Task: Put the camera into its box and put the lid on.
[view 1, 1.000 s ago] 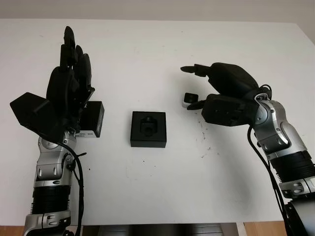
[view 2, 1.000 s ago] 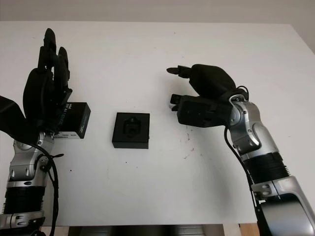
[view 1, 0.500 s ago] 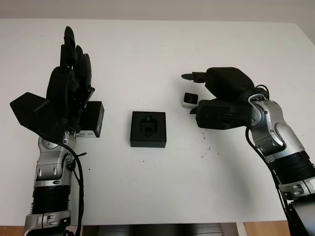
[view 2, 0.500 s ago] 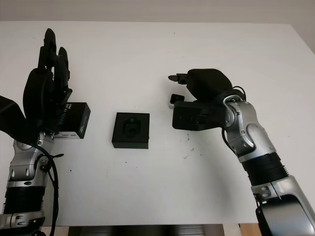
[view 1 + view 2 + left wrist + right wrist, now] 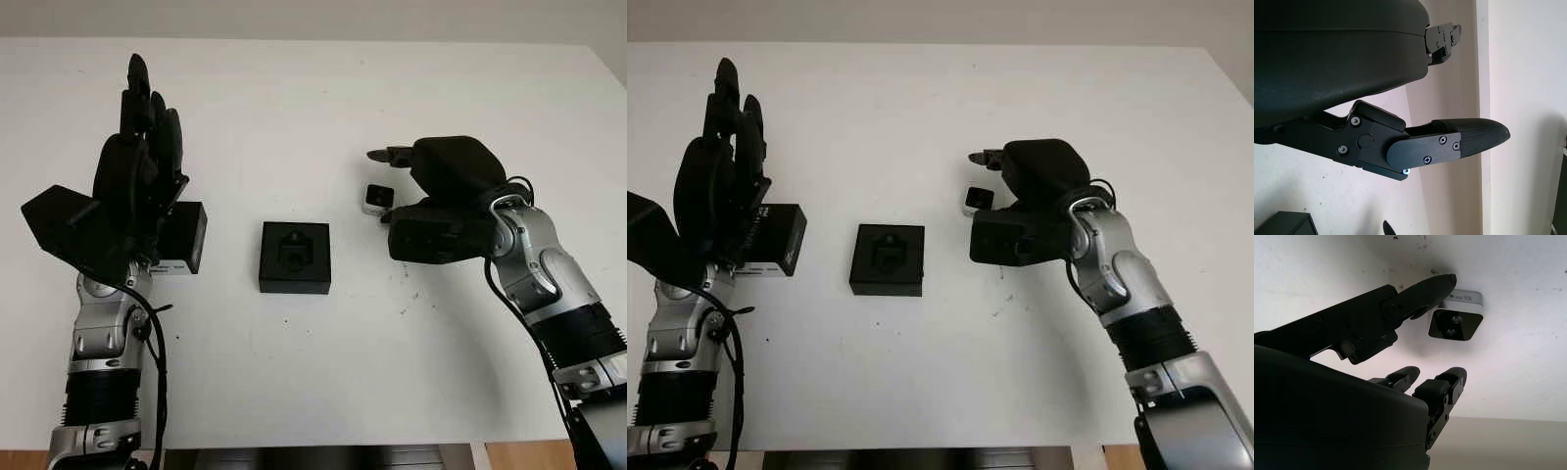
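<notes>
Currently the left hand (image 5: pixel 137 186) is raised open over the lid (image 5: pixel 184 238), holding nothing. Box (image 5: pixel 295 257) sits mid-table, uncovered. Camera (image 5: pixel 376 199) lies right of the box, just beside the right hand (image 5: pixel 441 201), on its box-facing side; that nearer hand is open, fingers bracketing the camera without gripping.

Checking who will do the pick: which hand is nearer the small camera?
Right. The right hand is open around the camera, not gripping; the left hand is raised beyond the box.
</notes>
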`<action>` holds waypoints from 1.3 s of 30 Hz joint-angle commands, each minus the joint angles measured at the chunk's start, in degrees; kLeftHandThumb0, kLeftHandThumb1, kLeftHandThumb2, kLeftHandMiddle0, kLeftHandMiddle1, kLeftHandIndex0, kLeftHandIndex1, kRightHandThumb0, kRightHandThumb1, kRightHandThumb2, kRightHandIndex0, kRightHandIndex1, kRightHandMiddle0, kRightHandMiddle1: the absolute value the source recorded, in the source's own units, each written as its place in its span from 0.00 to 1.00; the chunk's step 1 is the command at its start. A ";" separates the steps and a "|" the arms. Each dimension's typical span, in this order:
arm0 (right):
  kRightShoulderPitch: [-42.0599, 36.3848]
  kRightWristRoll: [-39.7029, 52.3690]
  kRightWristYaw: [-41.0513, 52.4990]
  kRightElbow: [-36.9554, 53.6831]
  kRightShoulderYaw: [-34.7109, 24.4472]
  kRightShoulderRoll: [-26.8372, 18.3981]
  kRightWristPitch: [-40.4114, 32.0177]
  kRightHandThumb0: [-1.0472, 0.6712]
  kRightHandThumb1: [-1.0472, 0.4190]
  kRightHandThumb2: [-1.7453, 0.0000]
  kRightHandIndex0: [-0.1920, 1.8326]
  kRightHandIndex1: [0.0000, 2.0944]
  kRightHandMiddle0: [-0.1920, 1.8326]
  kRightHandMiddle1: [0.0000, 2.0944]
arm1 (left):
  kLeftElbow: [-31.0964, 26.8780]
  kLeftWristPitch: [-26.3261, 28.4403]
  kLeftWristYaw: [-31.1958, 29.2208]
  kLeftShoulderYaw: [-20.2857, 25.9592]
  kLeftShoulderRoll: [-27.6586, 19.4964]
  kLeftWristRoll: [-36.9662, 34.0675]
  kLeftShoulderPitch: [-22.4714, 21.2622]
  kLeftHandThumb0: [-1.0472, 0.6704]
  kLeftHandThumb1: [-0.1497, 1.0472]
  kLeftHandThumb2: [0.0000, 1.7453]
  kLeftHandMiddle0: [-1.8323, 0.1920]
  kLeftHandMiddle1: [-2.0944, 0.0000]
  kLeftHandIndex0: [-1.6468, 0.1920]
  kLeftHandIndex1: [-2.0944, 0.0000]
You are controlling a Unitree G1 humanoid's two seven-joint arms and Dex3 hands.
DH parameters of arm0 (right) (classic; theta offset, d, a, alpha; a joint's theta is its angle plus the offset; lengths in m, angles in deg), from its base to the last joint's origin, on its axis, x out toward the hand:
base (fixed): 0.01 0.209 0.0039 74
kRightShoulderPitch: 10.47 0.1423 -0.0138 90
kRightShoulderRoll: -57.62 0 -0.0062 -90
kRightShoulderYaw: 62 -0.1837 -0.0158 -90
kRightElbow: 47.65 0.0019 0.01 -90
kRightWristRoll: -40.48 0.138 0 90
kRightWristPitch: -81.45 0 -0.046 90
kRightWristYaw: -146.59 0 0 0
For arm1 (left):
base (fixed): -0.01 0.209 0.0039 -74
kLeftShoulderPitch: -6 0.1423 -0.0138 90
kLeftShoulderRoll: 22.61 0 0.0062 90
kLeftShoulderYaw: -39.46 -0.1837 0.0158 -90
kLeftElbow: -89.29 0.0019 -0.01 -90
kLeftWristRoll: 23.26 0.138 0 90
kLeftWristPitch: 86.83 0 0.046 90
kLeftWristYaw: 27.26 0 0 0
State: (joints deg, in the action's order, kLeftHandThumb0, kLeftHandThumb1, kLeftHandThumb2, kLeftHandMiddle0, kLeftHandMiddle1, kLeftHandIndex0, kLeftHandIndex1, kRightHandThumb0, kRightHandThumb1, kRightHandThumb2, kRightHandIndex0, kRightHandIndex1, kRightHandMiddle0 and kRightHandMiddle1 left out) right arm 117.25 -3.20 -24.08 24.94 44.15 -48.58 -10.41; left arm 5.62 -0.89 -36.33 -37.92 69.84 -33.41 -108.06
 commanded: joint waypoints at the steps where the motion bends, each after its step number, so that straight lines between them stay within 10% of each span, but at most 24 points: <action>1: -0.33 0.60 -0.05 -0.51 0.17 0.24 0.29 0.26 0.11 0.96 0.32 0.10 0.34 0.05 | -0.16 -0.53 -0.07 0.03 -0.45 0.12 -0.43 0.15 1.00 0.32 1.00 1.00 1.00 1.00; 15: -1.44 4.16 -0.89 -2.55 0.29 0.69 1.83 0.27 0.11 0.97 0.29 0.13 0.34 0.08 | 0.44 -1.30 -0.18 -0.06 -0.49 0.17 -0.52 0.16 1.00 0.33 1.00 1.00 1.00 1.00; 23: -1.97 3.09 -5.71 -3.96 0.58 1.05 3.61 0.30 0.11 0.97 0.04 0.84 0.22 0.46 | 0.29 -1.35 -0.12 0.00 -0.38 0.07 -0.33 0.15 1.00 0.32 1.00 1.00 1.00 1.00; 27: -1.85 1.69 -8.21 -5.37 1.28 0.65 4.97 0.33 0.11 0.97 0.02 0.98 0.26 0.52 | 0.10 -1.12 -0.05 0.00 -0.37 0.03 -0.21 0.15 1.00 0.32 1.00 1.00 1.00 1.00; 31: -1.52 -0.12 -9.49 -5.70 2.00 0.35 4.91 0.35 0.10 0.97 0.04 0.96 0.27 0.56 | 0.36 -1.57 -0.28 0.03 -0.53 0.11 -0.16 0.16 1.00 0.33 1.00 1.00 1.00 1.00; 39: -0.75 -3.82 -10.69 -6.03 2.97 -0.59 4.54 0.34 0.08 0.97 0.19 0.56 0.26 0.58 | 0.76 -1.86 -0.29 0.06 -0.60 0.20 -0.25 0.15 1.00 0.33 1.00 1.00 1.00 1.00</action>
State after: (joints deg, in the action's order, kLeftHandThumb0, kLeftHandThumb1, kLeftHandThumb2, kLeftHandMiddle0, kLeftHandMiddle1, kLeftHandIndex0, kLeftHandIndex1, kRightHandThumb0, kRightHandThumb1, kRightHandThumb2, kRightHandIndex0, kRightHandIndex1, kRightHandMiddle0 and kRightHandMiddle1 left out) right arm 116.49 -6.49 -34.97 19.21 46.86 -48.29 -5.76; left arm 6.37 -2.15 -36.42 -37.93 69.83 -33.40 -108.06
